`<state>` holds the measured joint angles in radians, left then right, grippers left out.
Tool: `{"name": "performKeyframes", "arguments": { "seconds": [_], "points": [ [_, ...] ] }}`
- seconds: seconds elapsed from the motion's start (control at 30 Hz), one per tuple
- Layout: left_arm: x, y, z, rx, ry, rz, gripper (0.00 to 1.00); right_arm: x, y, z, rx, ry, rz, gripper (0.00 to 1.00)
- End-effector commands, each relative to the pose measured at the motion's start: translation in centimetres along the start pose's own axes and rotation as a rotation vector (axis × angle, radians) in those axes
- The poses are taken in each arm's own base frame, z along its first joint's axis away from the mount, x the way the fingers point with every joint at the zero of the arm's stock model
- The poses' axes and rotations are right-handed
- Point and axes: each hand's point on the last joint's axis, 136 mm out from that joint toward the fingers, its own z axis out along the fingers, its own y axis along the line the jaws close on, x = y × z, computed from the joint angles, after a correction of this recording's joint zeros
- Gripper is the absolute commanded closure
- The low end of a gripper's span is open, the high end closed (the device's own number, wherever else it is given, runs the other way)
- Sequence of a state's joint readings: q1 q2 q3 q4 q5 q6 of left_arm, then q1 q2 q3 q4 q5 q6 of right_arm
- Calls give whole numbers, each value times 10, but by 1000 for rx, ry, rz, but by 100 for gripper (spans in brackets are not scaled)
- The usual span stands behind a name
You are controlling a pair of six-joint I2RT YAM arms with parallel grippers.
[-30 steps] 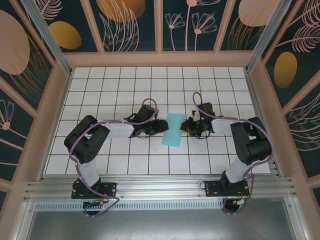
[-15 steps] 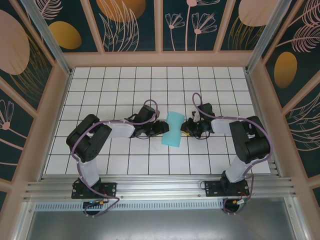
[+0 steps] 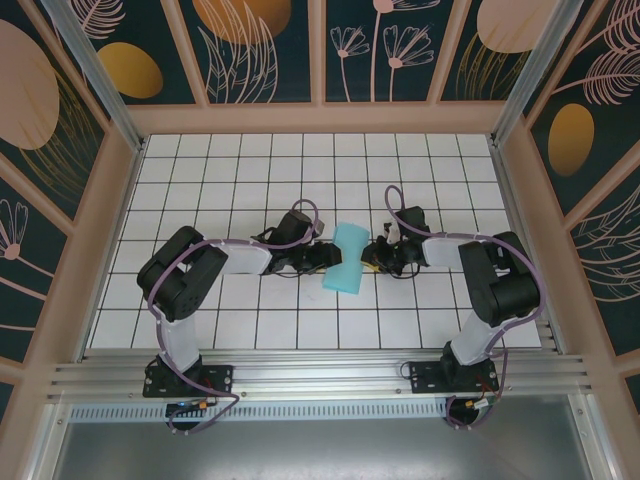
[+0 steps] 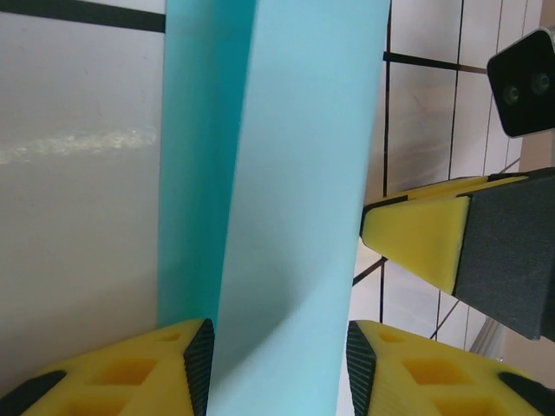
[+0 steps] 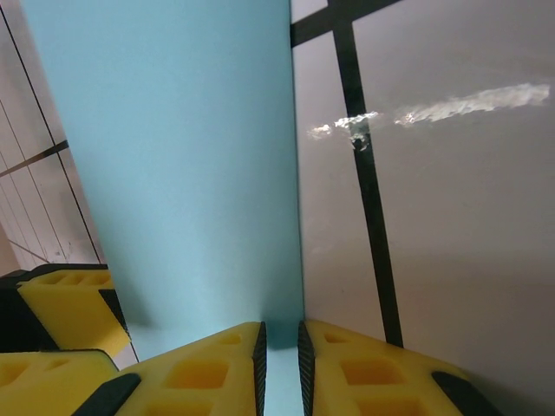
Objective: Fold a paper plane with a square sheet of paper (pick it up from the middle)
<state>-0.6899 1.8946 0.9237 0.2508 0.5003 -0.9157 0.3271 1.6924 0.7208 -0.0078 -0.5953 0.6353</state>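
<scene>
So the paper (image 3: 343, 260) is sitting mid-bench (image 3: 250, 170), folded down to a narrow strip rather than a full square. My guess is we're somewhere in the early-to-middle folds, nowhere near a dart shape yet. What matters for the next move is how it lies. Its long axis runs roughly front to back, far end leaning a bit to the right and near end a bit to the left, and the two claws come at it from opposite sides, across the short way, about halfway along its length. The right claw (image 3: 371, 258) is on the paper's right edge. From its own camera the right claw (image 5: 282, 334) has its jaws almost together with a sliver of turquoise paper (image 5: 182, 156) visible in the open slot, so I'd call that not clamped on the edge. The left claw (image 3: 328, 257) is on the opposite side. From its wrist the left claw (image 4: 277, 347) has its jaws partly apart with the paper (image 4: 295, 217) running up between them and filling the gap. One flap looks shaded, as if it's standing up or folded over. Can't tell whether it's actually squeezing or just straddling. Both arms are about equally close, so any crease would probably run along that long axis.
</scene>
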Motion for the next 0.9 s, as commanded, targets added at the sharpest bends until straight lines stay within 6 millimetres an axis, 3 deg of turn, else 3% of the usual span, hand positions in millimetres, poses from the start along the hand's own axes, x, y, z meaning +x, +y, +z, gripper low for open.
{"name": "performKeyframes", "arguments": {
  "seconds": [0.0,0.2,0.47,0.6,0.87],
  "points": [
    [-6,-15,1,65,-1,8,54,9,-15,11,35,34,8,78],
    [-11,-30,4,122,4,21,61,4,-9,9,22,26,-9,78],
    [-24,-26,8,120,-45,-28,74,-8,8,-9,20,-43,-84,67],
    [-33,-48,0,229,-74,-39,65,-11,5,-20,49,-77,-97,65],
    [-43,-45,12,224,-35,-16,65,-8,23,-47,10,-186,-211,63]
  ]
}}
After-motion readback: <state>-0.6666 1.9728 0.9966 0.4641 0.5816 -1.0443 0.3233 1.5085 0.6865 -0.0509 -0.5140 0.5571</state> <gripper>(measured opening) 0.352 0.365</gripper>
